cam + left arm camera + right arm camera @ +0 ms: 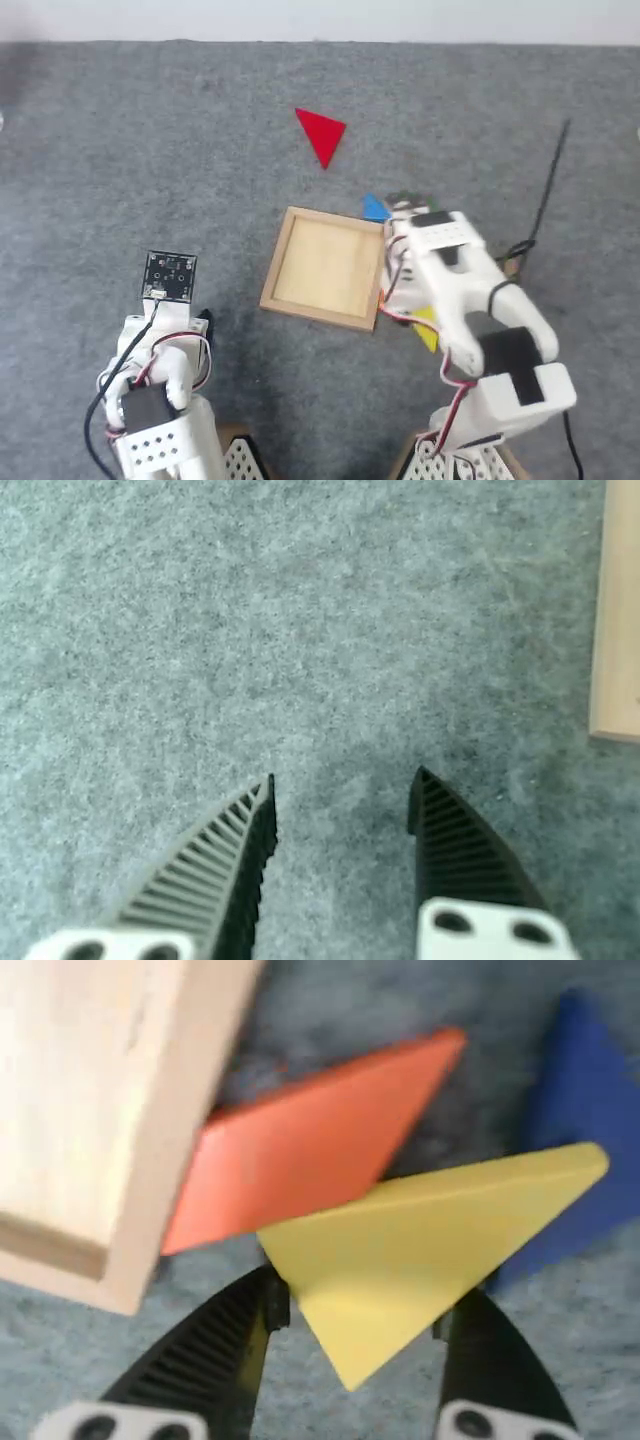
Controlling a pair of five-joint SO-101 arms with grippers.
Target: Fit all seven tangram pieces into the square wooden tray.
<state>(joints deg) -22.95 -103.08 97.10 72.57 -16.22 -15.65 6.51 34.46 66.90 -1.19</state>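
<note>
The square wooden tray (290, 262) lies at the table's middle with nothing in it. My right gripper (360, 1305) is shut on a yellow triangle (420, 1250) just off the tray's near right corner (90, 1160); the same triangle (427, 328) peeks out under the right arm (450, 270). Beneath the yellow one, an orange parallelogram (300, 1155) leans against the tray wall, and a blue piece (580, 1130) lies beyond it. My left gripper (345, 790) is open over bare carpet, left of the tray's edge (615, 610).
A red triangle (322, 132) lies alone on the grey carpet beyond the tray. A blue piece (375, 207) and a dark green piece (405, 200) sit by the tray's far right corner. A black cable (545, 190) runs at the right. The left arm (160, 350) stands at the near left.
</note>
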